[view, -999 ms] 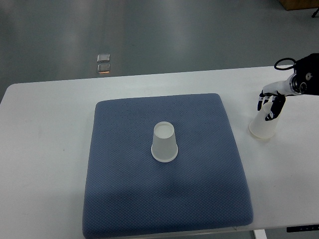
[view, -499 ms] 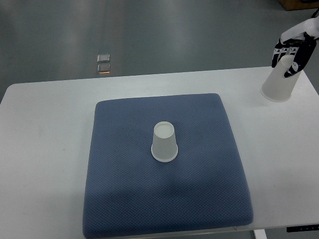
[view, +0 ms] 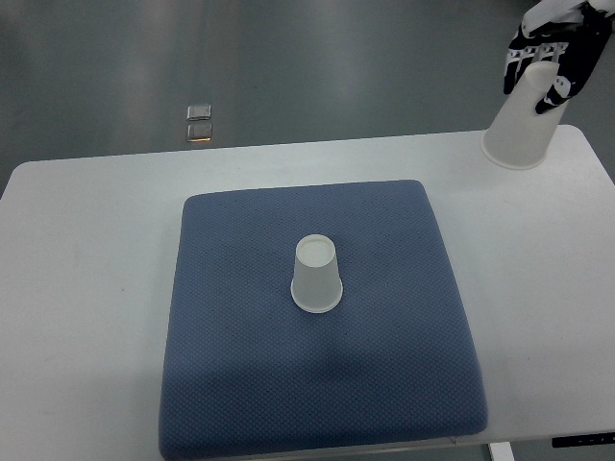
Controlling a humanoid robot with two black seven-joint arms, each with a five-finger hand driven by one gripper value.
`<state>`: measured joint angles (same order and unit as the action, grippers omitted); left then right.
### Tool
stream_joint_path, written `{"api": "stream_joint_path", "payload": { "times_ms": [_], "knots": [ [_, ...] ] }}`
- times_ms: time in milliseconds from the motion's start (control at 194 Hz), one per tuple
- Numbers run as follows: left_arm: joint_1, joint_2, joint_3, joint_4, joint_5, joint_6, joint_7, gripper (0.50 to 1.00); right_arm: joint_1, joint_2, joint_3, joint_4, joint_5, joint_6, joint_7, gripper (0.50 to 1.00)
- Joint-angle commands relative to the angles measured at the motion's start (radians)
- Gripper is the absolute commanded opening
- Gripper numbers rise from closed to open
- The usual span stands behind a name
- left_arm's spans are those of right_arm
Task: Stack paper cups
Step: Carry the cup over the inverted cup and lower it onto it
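Upper right of frame: right hand [view: 553, 48], fingers curled around an upside-down paper cup [view: 519, 130], held off the white table [view: 86, 288]. Second cup [view: 317, 276] upside down, centre of blue mat [view: 240, 384].

Single steep overhead view of table [view: 86, 288]

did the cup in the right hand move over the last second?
Yes. The held paper cup went from beside the blue mat's right edge up toward the table's far right corner, in the right hand.
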<state>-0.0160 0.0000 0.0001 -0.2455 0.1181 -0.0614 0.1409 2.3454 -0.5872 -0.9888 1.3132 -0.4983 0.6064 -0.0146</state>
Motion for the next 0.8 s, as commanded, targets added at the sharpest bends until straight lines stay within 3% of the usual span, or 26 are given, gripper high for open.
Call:
{"api": "stream_joint_path", "payload": {
  "times_ms": [0,453,793],
  "knots": [
    [-0.001,0.0,0.0,0.0,0.0,0.0,0.0,1.0,0.0,0.076,0.036,0.008,0.05,-0.007,-0.001,0.662],
    [-0.001,0.0,-0.002,0.003,0.0,0.0,0.0,1.0,0.023,0.415,0.101,-0.008,0.29,-0.053,0.001,0.668],
    [0.001,0.0,-0.003,0.005,0.0,0.0,0.0,1.0,-0.026,0.52,0.101,-0.026,0.369,-0.125,0.001,0.672]
  ]
}}
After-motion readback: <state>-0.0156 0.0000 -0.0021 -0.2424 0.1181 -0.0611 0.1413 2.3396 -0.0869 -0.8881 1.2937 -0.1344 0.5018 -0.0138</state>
